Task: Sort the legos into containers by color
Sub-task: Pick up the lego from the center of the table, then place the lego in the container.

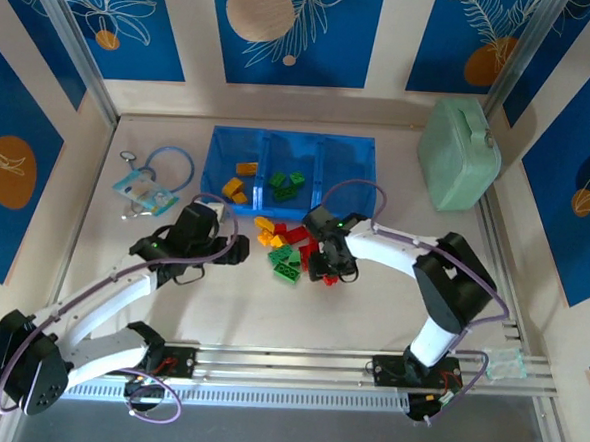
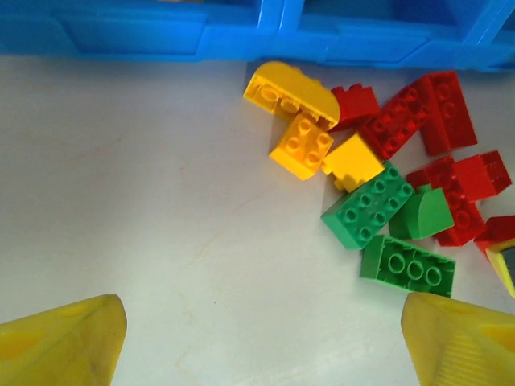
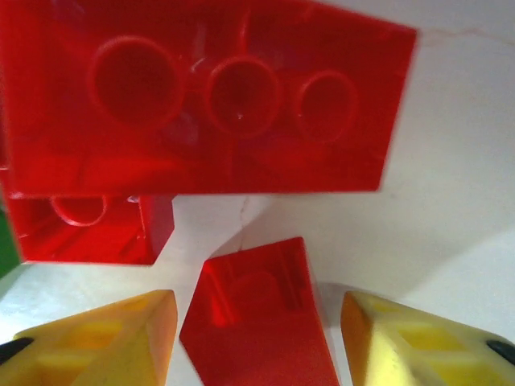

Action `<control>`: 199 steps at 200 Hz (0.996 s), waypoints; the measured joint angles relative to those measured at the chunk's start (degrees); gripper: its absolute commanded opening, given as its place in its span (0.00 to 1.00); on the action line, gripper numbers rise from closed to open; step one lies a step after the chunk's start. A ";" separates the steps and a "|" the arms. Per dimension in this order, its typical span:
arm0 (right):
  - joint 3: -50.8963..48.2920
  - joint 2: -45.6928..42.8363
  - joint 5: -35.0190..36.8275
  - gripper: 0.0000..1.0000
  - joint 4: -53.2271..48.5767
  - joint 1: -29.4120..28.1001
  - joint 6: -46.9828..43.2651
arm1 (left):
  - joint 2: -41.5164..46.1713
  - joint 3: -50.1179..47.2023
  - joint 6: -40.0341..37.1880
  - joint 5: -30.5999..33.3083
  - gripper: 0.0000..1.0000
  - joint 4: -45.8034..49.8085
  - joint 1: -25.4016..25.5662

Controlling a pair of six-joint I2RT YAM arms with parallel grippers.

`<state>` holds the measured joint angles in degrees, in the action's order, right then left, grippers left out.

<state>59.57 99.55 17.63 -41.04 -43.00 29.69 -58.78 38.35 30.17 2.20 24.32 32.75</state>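
Lego [image 3: 256,318], red, flanked by right gripper [image 3: 259,347]

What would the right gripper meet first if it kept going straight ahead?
Most likely the small red brick between the right gripper's fingers, already very close; a larger red brick lies beyond.

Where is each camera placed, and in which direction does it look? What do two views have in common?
Top external: above and behind the arms, looking down on the table; both arms, left gripper and right gripper show.
Left wrist: on the left arm, looking down at the loose legos and the tray wall; its yellow fingertips show, wide apart.
Right wrist: close above red legos; its fingertips flank a small red lego.
Shared: top external and left wrist both show the loose legos and tray.
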 measured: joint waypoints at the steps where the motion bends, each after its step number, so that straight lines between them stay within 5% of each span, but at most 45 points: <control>1: 0.04 0.09 0.04 0.44 -0.07 -0.04 -0.09 | 0.00 -0.04 0.00 0.00 0.88 0.02 0.00; 38: 2.60 0.83 2.16 0.28 -2.16 -0.79 1.33 | 0.24 -0.46 0.00 0.44 0.88 -0.09 0.07; 72: 8.50 -0.90 4.31 0.26 -6.21 0.55 0.28 | 0.24 -0.46 -0.04 0.44 0.88 -0.79 0.28; 136: 30.99 0.26 4.63 0.27 -7.21 16.94 -6.12 | 0.24 -0.61 0.00 2.84 0.88 -1.20 7.32; 163: 38.38 8.68 4.46 0.35 -7.89 20.92 -7.45 | 0.04 -0.96 1.07 3.78 0.88 -1.27 11.65; 180: 39.67 12.31 4.42 0.74 -8.00 22.12 -7.91 | -1.07 -0.98 1.57 3.98 0.88 -1.77 14.16; 199: 39.98 13.31 3.52 0.82 -9.11 22.97 -8.55 | -3.76 -0.98 2.40 4.13 0.88 -2.86 16.81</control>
<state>99.55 112.86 21.15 -50.15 -20.03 21.15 -62.54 37.36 32.58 6.33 21.45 49.56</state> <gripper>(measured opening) 0.780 0.877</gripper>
